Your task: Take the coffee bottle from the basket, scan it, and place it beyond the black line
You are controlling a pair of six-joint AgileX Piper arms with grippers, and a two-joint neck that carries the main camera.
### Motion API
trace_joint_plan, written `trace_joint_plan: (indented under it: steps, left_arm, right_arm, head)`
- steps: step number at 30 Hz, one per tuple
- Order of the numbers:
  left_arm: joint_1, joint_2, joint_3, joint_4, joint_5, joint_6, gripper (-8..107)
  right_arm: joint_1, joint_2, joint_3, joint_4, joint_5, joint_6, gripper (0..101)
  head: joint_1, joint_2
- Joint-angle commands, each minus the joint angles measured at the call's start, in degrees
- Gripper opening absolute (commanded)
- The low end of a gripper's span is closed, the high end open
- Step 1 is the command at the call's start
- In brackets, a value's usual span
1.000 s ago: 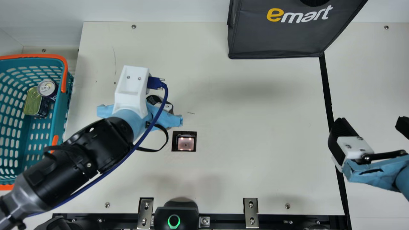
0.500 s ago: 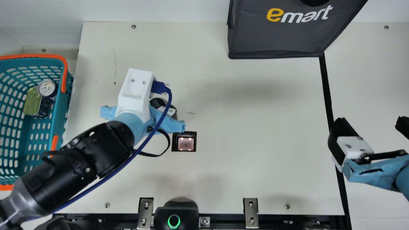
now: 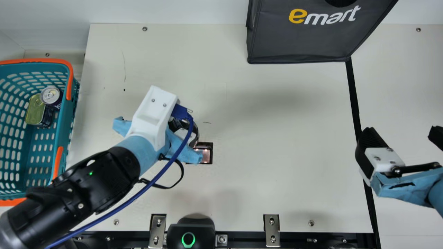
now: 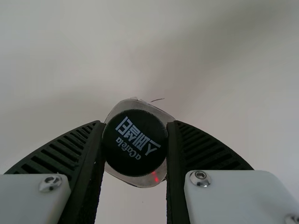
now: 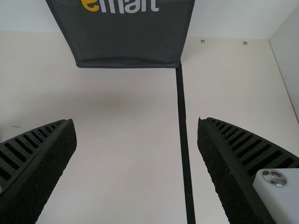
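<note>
Bottle [image 4: 135, 154] gripped by left end effector [image 3: 184, 134], over the desk [image 3: 277, 145] near the scanner [image 3: 207, 156]. Cap faces left wrist camera, long axis running away from it; body mostly hidden behind cap. Left end effector has shifted scannerward since earlier, now partly covering it. Right end effector [image 3: 403, 133] spread wide.

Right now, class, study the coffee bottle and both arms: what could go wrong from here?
The left pincer seems to hold the bottle by its round cap, so it might twist or slip. Red light shows on the bottle, but if its barcode faces away from the scanner, the scan could fail. The right pincer hangs open over the black line and is well out of the bottle's way.
</note>
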Motion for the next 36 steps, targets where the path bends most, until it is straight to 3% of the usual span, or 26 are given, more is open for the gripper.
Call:
trace_joint_plan:
  steps: [1, 15, 36]
  left_arm:
    - [-0.08, -0.56, 0.17, -0.81, -0.28, 1.52, 10]
    - [0.74, -4.18, 0.38, -10.11, -1.53, 15.66, 10]
    - [3.00, -9.97, 3.68, -22.77, 1.25, 33.26, 10]
  right_arm:
    - [0.00, 0.00, 0.00, 0.00, 0.00, 0.00, 91]
    - [0.00, 0.00, 0.00, 0.00, 0.00, 0.00, 91]
    - [0.00, 0.00, 0.00, 0.00, 0.00, 0.00, 91]
  head:
    - [-1.57, 0.09]
    - [-1.57, 0.09]
    - [-1.57, 0.09]
